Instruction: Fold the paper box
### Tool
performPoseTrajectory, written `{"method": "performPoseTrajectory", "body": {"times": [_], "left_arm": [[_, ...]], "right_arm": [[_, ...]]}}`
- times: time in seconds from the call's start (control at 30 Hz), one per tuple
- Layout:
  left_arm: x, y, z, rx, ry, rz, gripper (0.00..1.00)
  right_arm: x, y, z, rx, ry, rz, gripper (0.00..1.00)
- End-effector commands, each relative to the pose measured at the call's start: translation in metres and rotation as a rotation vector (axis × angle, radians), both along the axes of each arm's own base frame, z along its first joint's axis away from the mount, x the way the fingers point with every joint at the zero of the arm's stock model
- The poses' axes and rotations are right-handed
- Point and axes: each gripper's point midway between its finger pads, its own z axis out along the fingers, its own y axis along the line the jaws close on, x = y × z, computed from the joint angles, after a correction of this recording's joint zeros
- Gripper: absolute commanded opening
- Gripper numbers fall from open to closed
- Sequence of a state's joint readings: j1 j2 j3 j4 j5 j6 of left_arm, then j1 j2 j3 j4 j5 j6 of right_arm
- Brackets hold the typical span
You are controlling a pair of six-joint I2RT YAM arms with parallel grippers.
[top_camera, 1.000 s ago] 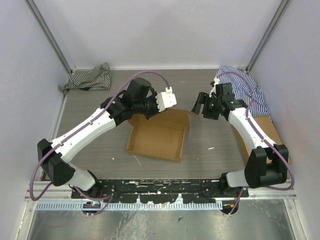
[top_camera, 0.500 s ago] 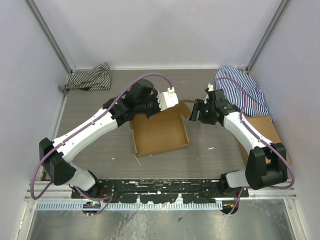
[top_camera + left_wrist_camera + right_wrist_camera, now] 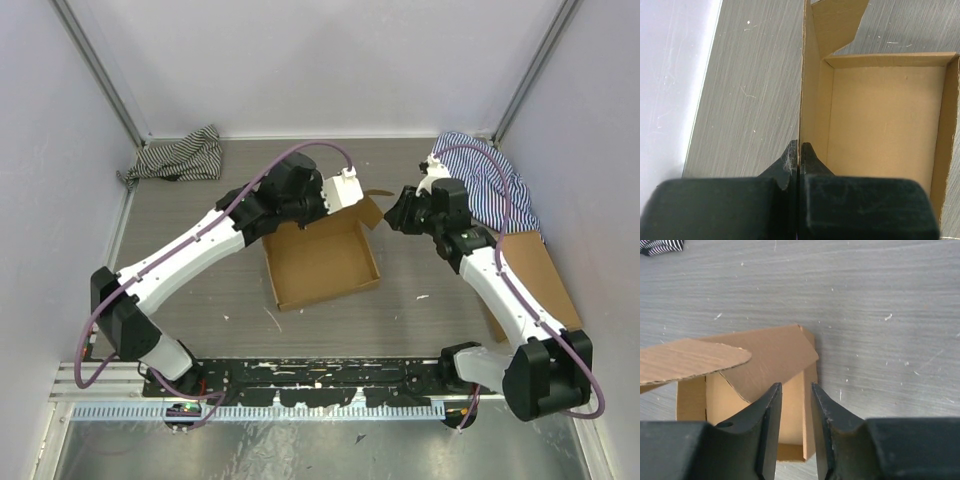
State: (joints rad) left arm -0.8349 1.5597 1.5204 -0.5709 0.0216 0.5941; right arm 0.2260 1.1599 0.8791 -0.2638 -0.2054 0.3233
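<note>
Paper box [image 3: 320, 262] at mid-bench [image 3: 200, 195], swung counter-clockwise since a second ago. Left gripper [image 3: 798, 145] pinched tight on its far wall. Right gripper [image 3: 796, 387], slightly parted, has closed in over the corner flap [image 3: 767, 357]; contact unclear. Flap tuck probably next.

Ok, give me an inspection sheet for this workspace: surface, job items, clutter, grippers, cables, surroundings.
Surface: grey wood-grain table, with small white specks.
Job's things: paper box, a shallow open tray; flap sticking out at its far right corner.
Clutter: left striped cloth in the far corner; right striped cloth; flat cardboard sheet partly beneath the right arm.
Grippers: left gripper shut on the box's wall; right gripper slightly open over the flap corner, gripping nothing.
Cables: left purple cable and right purple cable loop above their arms.
Surroundings: pale walls, metal corner posts; toothed rail, black speckled strip and metal plate at the front.
</note>
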Motion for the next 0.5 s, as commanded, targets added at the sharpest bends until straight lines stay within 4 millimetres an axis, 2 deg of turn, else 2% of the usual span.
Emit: {"method": "performPoseTrajectory", "body": {"times": [0.0,0.2,0.47], "left_arm": [[0.003,-0.003,0.013,-0.031,-0.011,0.025,0.00],[0.009,0.000,0.018,-0.035,-0.026,0.052,0.00],[0.017,-0.002,0.021,-0.044,-0.030,0.074,0.00]], "right_arm": [[0.023,0.012,0.020,0.039,-0.092,0.032,0.33],[0.031,0.023,0.023,0.071,-0.098,0.068,0.31],[0.030,0.049,0.035,0.104,-0.118,0.172,0.32]]}}
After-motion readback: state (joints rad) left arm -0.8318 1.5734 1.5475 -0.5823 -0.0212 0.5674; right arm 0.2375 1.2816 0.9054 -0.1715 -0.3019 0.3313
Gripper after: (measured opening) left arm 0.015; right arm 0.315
